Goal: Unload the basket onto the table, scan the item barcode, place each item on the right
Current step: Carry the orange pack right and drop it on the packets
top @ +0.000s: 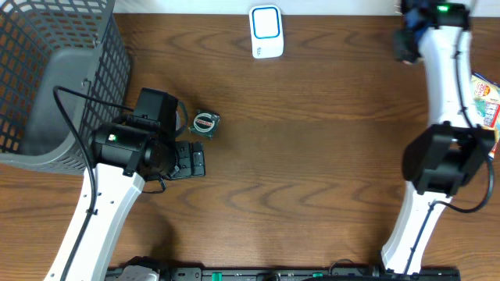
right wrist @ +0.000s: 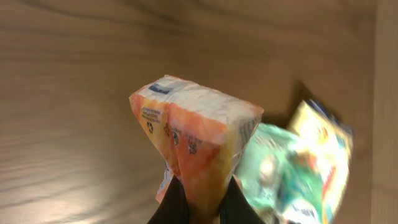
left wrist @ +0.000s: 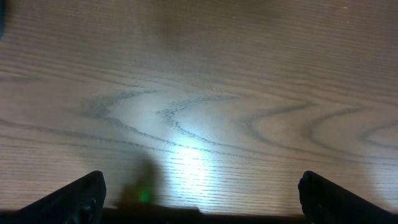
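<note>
The wooden bench is filling all three views, its grain running side to side. A grey wire basket is sitting on its far left corner, tilted toward the middle.

The left arm is reaching up from the near edge and stopping just beside the basket. The right arm is stretching along the right side to the far right corner.

The left end effector is pointing almost straight down at the bench with its jaws spread wide. In the left wrist view its two dark fingers are showing only at the bottom corners, with bare wood and a bright glare between them, so it is gripping nothing.

The right end effector is clamping shut on the lower end of an orange-and-white packet. This is the item being carried. It is standing up out of the fingers with small print on its side, though the view is too blurred to pick out a barcode.

Behind it a green and yellow packet is lying blurred on the bench, and overhead, colourful packets are showing at the right edge.

The white scanner, with a blue-rimmed window, is sitting at the far edge near the middle, well apart from the right end effector.

A small teal packet holding a round thing is lying near the left end effector.
</note>
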`<action>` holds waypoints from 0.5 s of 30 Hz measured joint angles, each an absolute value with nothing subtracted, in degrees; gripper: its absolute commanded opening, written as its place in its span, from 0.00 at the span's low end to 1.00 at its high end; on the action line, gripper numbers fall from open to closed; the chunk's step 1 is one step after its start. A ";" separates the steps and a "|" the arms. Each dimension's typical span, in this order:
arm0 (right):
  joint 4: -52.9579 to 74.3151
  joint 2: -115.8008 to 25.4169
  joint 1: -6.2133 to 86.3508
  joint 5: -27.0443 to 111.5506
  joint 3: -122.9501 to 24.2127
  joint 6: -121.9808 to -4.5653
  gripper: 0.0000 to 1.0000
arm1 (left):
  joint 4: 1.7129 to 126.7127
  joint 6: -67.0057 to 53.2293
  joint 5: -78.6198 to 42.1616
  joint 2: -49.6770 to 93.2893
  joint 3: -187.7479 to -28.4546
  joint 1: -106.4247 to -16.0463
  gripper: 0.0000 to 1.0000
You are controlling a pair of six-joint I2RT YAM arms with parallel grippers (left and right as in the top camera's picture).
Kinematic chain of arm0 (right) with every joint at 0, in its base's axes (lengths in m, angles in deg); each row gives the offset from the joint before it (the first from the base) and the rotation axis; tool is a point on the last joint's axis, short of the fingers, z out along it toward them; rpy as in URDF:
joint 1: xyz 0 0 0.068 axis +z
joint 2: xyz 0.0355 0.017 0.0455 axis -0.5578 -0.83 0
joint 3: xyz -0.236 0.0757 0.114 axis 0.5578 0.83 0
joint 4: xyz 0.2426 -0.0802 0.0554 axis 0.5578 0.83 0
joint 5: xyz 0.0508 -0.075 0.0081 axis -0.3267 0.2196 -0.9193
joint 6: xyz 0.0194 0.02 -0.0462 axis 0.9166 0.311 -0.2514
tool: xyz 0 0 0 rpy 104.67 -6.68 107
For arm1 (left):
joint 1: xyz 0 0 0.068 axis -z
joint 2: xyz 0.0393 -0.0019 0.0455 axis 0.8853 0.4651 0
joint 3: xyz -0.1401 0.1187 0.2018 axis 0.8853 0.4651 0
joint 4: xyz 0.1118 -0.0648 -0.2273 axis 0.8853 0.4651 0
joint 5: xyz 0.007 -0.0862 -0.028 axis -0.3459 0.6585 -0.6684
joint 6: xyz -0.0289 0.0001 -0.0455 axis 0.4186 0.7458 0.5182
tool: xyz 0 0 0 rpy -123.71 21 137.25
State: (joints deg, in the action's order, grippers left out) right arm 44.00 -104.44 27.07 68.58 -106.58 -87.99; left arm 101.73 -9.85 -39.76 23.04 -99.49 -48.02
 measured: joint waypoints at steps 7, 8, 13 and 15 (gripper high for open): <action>43.30 -104.44 17.35 68.60 -104.02 -84.02 0.02 | 101.73 -9.87 -39.76 23.04 -99.49 -48.04 0.98; 42.75 -104.44 15.82 68.58 -103.39 -83.69 0.01 | 101.73 -9.87 -39.76 23.04 -99.49 -48.02 0.98; 39.67 -104.46 10.16 68.65 -102.01 -83.18 0.01 | 101.75 -9.85 -39.76 23.04 -99.49 -48.02 0.98; 38.19 -104.46 8.06 68.75 -101.95 -83.05 0.01 | 101.73 -9.87 -39.76 23.04 -99.49 -48.02 0.97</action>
